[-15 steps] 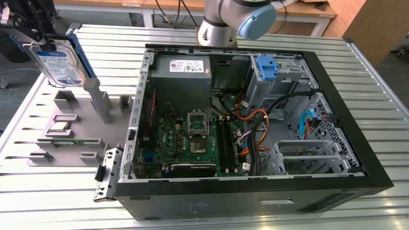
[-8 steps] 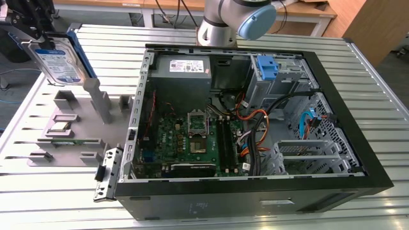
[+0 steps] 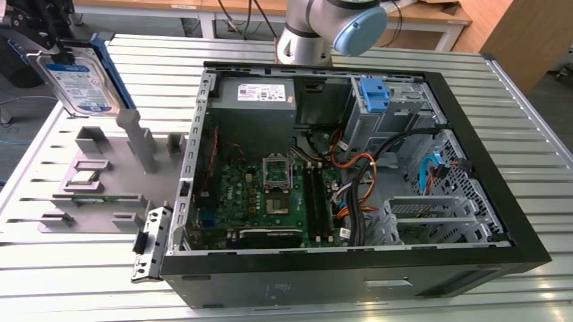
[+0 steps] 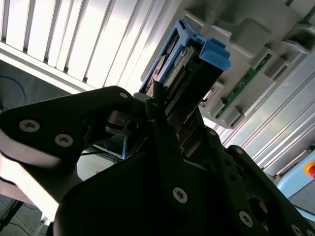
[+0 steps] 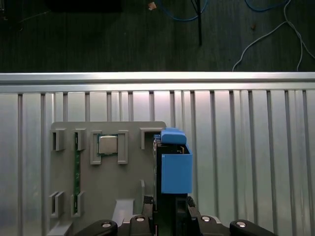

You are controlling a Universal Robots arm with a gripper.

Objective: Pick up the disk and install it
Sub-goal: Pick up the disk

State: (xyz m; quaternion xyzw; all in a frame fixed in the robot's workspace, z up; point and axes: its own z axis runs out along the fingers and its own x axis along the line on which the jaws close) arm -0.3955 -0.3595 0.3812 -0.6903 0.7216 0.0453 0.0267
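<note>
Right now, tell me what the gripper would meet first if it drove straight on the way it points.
Most likely the grey holder tray: the disk that the gripper grips would touch it first. How far off it lies is unclear.

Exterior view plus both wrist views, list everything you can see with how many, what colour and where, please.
table: one, silver slatted metal, under everything
computer case: one, black, open, mid-table
power supply: one, grey, inside the case
motherboard: one, green, on the case floor
bracket: one, blue, on the drive cage
fixture: one, grey, beside the case, exterior view's left
processor chip: one, silver, in a fixture pocket
memory stick: one, green, in a fixture slot
disk: one, silver-black in blue carrier, held upright over the fixture
arm: one, grey with blue cap, behind the case in the exterior view
hand: one, black, shut on the disk
</note>
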